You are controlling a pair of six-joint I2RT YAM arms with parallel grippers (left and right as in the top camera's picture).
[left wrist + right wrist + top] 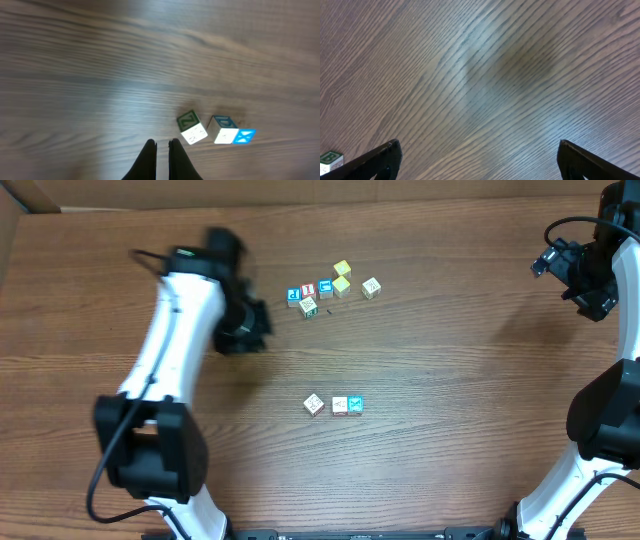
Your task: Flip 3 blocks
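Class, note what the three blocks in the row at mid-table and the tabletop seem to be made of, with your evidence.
Blocks: probably wood, cream faces with painted or printed marks, one face blue; too small to see grain. Tabletop: wood or wood-look laminate, brown streaked grain, slight sheen.

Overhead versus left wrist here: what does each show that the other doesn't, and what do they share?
Overhead only: the yellow cubes farther back. Left wrist only: a clear look at the left gripper, shut and empty. Both: the wooden table, plus the row of three blocks mid-table.
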